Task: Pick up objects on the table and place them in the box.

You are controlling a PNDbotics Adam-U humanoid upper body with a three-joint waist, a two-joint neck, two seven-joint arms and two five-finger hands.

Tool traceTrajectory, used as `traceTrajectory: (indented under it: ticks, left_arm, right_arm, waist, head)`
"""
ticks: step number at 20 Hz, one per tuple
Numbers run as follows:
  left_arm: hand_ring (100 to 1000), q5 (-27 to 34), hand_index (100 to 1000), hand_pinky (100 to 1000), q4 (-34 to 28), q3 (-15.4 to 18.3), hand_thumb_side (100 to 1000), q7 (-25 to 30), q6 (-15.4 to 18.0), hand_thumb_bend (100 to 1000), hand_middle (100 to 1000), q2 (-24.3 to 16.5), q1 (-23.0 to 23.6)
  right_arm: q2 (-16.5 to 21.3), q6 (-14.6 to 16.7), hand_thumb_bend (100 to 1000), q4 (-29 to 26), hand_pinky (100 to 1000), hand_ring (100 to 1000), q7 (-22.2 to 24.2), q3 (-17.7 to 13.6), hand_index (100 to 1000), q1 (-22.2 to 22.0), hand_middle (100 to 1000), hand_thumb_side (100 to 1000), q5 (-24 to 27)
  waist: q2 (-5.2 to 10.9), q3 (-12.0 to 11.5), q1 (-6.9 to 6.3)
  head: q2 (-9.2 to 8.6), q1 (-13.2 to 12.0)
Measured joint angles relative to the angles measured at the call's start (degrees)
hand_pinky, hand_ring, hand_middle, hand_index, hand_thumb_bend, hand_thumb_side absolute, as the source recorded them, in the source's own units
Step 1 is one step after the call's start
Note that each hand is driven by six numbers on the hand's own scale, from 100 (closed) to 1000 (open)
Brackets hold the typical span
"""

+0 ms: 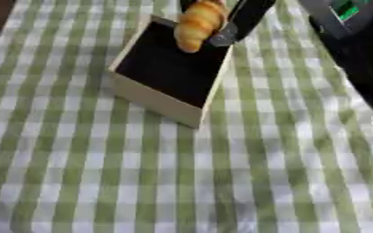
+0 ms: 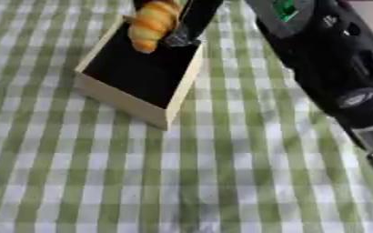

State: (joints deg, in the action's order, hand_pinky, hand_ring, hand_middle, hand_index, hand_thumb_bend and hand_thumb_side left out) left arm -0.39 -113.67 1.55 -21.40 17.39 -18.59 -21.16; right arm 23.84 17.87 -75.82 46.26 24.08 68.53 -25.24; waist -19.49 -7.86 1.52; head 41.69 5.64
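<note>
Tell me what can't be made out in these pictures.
- Right hand: cut off by the top edge in both views; how its fingers close can't be made out.
- Bread-like object: top cut off by the edge.
- Box: dark interior, contents unreadable.
- Left hand: in neither view.

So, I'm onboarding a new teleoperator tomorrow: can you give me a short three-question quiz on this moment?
1. True or false: the bread roll lies on the checked cloth beside the box.
2. Multiple choice: the inside of the box looks A) dark, B) white, C) red.
3. Short answer: which hand is at the roll, and from which side does its arm enter?

Key
1. False: the roll is held above the box's far end, over its opening.
2. A.
3. The right hand, its arm coming in from the right; dark fingers are against the roll, though how they close on it is hard to see.
</note>
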Motion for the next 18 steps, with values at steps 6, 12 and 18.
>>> traceTrajectory:
  ticks: [6,12,18]
  left_arm:
    - [756,0.2,847,681,0.0,-0.3,671,0.1,-0.1,184,832,0.0,-0.1]
    - [756,0.2,846,680,0.0,-0.3,678,0.4,-0.3,179,833,0.1,0.0]
    - [756,0.2,846,679,0.0,-0.3,683,0.8,-0.7,173,833,0.5,0.0]
  right_arm:
    - [-3.5,1.7,100,7.8,844,651,-1.9,-1.0,606,0.0,426,100,-6.7]
    - [-5.1,4.3,100,14.3,842,675,-5.4,-2.9,631,-1.0,464,100,-13.5]
    - [-5.6,7.6,403,15.5,888,867,-6.2,-2.8,862,-1.3,782,100,-16.1]
  waist:
    - [-0.48,-0.9,0.38]
    - [-0.99,-1.0,0.4]
    - [-1.14,-1.0,0.38]
  head:
    - [-0.03,0.2]
    - [-0.2,0.2]
    - [-0.2,0.2]
